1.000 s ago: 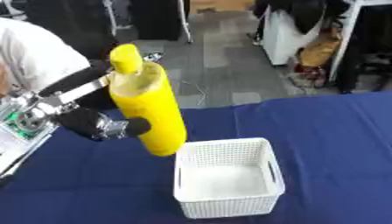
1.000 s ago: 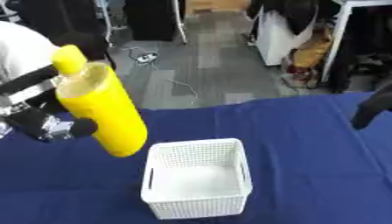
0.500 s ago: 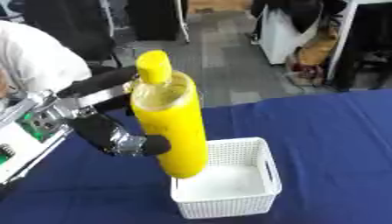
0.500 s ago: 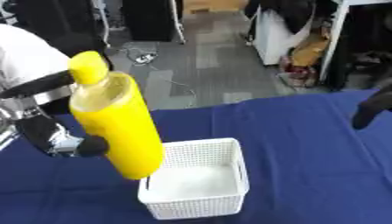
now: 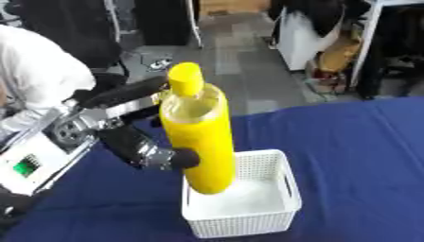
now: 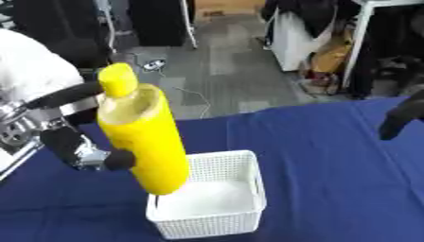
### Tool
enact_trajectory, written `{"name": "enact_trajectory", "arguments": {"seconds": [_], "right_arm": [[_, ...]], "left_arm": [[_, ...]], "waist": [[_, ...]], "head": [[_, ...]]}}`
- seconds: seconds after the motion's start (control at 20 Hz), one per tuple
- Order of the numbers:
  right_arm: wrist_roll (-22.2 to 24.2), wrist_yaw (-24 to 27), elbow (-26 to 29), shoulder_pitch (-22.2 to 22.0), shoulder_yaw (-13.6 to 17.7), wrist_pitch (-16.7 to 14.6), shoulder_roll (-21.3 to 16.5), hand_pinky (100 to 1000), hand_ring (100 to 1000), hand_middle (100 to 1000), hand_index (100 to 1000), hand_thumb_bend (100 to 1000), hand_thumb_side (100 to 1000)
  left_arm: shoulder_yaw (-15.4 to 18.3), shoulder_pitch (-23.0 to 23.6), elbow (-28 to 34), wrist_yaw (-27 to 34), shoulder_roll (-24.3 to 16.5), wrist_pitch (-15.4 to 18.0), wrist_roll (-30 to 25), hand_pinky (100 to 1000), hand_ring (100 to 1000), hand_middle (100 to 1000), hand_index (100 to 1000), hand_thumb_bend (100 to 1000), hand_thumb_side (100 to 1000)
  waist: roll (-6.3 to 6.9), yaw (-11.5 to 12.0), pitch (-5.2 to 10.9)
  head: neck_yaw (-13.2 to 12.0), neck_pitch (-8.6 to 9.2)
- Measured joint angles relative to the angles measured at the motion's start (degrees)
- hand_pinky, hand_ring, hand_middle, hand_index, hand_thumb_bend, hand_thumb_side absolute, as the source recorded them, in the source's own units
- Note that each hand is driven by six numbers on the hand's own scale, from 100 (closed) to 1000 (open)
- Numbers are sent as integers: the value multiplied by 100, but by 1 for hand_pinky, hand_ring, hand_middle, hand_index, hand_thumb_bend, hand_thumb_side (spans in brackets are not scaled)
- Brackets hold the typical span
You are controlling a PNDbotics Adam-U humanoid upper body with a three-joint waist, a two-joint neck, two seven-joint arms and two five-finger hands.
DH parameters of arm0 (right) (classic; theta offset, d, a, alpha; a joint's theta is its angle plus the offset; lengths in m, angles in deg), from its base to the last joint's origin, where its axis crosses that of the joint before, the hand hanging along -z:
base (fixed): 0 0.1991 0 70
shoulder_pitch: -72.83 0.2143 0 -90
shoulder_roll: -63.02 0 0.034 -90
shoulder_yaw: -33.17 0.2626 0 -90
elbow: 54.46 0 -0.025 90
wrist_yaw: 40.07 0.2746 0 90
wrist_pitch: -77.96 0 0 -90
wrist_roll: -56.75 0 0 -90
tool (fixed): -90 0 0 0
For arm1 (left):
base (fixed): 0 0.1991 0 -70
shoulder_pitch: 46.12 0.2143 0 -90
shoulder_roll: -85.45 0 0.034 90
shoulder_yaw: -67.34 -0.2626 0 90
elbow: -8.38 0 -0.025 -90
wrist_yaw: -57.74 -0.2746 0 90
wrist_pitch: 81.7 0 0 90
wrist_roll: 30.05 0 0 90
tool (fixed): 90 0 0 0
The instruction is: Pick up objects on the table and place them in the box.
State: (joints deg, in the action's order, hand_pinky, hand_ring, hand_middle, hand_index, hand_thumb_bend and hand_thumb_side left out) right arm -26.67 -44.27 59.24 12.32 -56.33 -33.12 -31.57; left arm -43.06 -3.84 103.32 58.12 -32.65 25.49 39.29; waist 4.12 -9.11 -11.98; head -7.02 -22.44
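Observation:
A large yellow bottle (image 5: 198, 137) with a yellow cap is held nearly upright, its base hanging over the left part of the white perforated box (image 5: 257, 212). My left hand (image 5: 141, 137) is curled round the bottle's left side, thumb at its middle and fingers up by its shoulder. The box stands on the blue table (image 5: 356, 142). Only a dark tip of my right hand (image 6: 401, 116) shows at the right edge of the right eye view, above the table and far from the box.
The blue cloth covers the table on all sides of the box. Beyond the far edge lie a grey floor, office furniture and a person in white (image 5: 37, 80) at the left.
My left hand has carried the yellow bottle rightward and lower, from left of the box to over its left part, and the bottle now stands more upright.

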Motion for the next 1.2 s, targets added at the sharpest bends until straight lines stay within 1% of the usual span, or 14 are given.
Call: {"name": "enact_trajectory", "arguments": {"seconds": [0.5, 0.55, 0.6, 0.65, 0.7, 0.75, 0.8, 0.85, 0.9, 1.0, 1.05, 1.1, 1.15, 1.2], "right_arm": [[62, 37, 0, 68, -13, -5, 96, 432, 420, 480, 634, 287, 920], [69, 45, 0, 72, -18, -3, 96, 432, 420, 480, 634, 287, 920], [78, 50, 0, 82, -26, -3, 97, 431, 420, 480, 633, 287, 920], [88, 51, 0, 104, -34, -7, 99, 431, 420, 479, 633, 287, 920], [100, 52, 0, 117, -34, -9, 101, 431, 420, 479, 634, 287, 920], [106, 53, 0, 120, -35, -9, 112, 431, 420, 479, 633, 286, 920], [109, 53, 0, 123, -35, -9, 126, 431, 420, 479, 633, 286, 921], [112, 54, 0, 131, -35, -9, 143, 431, 420, 479, 633, 287, 921], [121, 54, 0, 151, -37, -14, 147, 432, 420, 479, 633, 287, 922], [153, 54, 0, 169, -39, -13, 148, 431, 420, 479, 633, 287, 922], [163, 54, 0, 169, -42, -11, 148, 431, 420, 478, 633, 288, 922], [178, 55, 0, 170, -48, -14, 150, 431, 420, 478, 633, 288, 922], [196, 56, 0, 171, -53, -16, 151, 431, 420, 478, 633, 288, 922], [209, 57, 0, 174, -61, -12, 154, 431, 420, 478, 633, 288, 922]], "left_arm": [[-86, -228, -991, -623, 430, 326, 30, 100, 100, 100, 337, 213, 767], [-88, -258, -1089, -683, 464, 355, 31, 100, 100, 100, 339, 233, 814], [-88, -287, -1196, -750, 502, 388, 35, 100, 100, 100, 350, 210, 770], [-88, -314, -1315, -827, 550, 423, 43, 100, 100, 100, 367, 202, 772], [-88, -336, -1418, -891, 602, 457, 56, 100, 100, 148, 417, 173, 778], [-87, -344, -1534, -969, 656, 489, 81, 100, 200, 245, 481, 131, 780], [-87, -364, -1636, -1043, 704, 517, 107, 225, 403, 436, 614, 160, 859], [-87, -389, -1734, -1139, 746, 528, 119, 314, 513, 545, 706, 184, 934], [-87, -412, -1831, -1268, 782, 519, 112, 461, 666, 703, 821, 232, 1000], [-103, -455, -2026, -1565, 858, 435, 26, 633, 822, 842, 920, 343, 1000], [-113, -485, -2123, -1713, 903, 374, -52, 692, 869, 882, 945, 395, 1000], [-114, -506, -2219, -1852, 953, 322, -138, 692, 869, 882, 945, 395, 1000], [-114, -528, -2304, -1970, 1007, 286, -214, 763, 922, 926, 977, 452, 1000], [-113, -546, -2376, -2068, 1056, 267, -271, 774, 931, 938, 984, 451, 1000]], "waist": [[0, -99, -13], [0, -101, -20], [0, -109, -32], [0, -131, -44], [0, -141, -47], [1, -146, -47], [1, -150, -49], [2, -157, -51], [3, -166, -51], [4, -169, -53], [4, -171, -57], [4, -179, -59], [4, -185, -60], [4, -187, -60]], "head": [[7, 142], [7, 149], [7, 151], [7, 153], [7, 155], [7, 157], [7, 158], [7, 159], [7, 159], [7, 168], [6, 183], [6, 194], [5, 200], [5, 201]]}}
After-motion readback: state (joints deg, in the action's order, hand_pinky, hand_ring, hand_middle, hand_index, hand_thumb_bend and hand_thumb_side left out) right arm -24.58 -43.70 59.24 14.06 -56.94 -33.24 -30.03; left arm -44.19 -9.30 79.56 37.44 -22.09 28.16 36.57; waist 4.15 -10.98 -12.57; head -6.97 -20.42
